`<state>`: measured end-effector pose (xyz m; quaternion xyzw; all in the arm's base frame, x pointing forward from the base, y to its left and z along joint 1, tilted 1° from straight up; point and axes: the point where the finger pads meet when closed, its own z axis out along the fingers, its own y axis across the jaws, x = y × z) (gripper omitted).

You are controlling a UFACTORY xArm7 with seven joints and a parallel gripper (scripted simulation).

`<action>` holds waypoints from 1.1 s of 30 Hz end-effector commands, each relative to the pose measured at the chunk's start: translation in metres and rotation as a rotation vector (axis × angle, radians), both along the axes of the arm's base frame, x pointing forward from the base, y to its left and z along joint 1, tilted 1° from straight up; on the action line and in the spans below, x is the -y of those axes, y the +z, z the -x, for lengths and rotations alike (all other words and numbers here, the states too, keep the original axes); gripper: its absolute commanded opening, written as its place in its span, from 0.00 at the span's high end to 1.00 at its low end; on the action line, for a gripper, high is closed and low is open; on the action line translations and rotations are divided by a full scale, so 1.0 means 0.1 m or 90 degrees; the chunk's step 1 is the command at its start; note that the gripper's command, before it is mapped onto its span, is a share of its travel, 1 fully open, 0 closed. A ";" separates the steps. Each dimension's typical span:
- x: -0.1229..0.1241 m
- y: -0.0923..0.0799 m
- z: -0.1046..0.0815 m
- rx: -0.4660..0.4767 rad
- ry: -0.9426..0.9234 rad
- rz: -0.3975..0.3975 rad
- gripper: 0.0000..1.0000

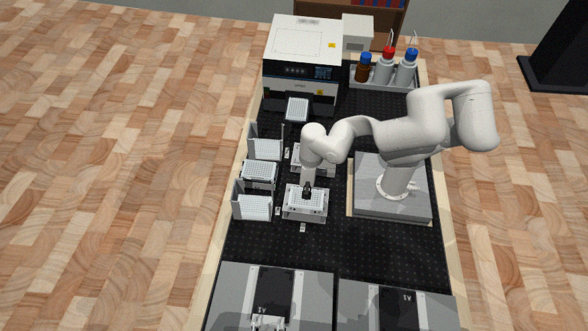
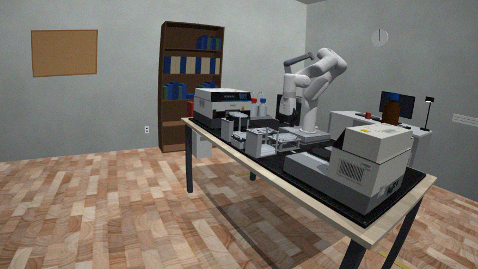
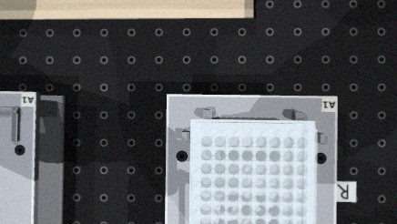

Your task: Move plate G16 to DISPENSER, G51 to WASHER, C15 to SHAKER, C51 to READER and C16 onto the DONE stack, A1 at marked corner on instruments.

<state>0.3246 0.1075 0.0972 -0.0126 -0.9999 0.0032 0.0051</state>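
A white well plate (image 1: pixel 303 200) lies on the regrip nest RG (image 1: pixel 305 206) in the middle of the deck. In the wrist view the plate (image 3: pixel 253 170) sits between the locators, below the nest's A1 mark (image 3: pixel 329 104). My gripper (image 1: pixel 306 192) hangs open and empty just above this plate. Its fingers do not show in the wrist view. Another plate (image 1: pixel 297 108) lies on the tray of the large white instrument (image 1: pixel 303 61) at the back. A third plate (image 1: pixel 258 170) sits on a low station between two racks (image 1: pixel 264 147) (image 1: pixel 251 204), each holding plates.
The recovery nest N6 (image 3: pixel 17 159) stands empty beside RG, partly under my arm. Two grey instruments (image 1: pixel 273 292) (image 1: pixel 398 306) at the front have dark, empty plate nests. Three bottles (image 1: pixel 384 65) stand at the back right. My arm's base (image 1: pixel 390 187) is to the right.
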 end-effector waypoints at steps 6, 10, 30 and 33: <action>0.00 -0.10 -0.02 0.002 0.000 -0.001 0.00; 0.00 -0.15 -0.02 0.002 0.000 -0.001 0.00; 0.00 -0.37 -0.01 0.002 0.000 -0.001 0.00; 0.00 -0.37 -0.01 0.002 0.000 -0.001 0.00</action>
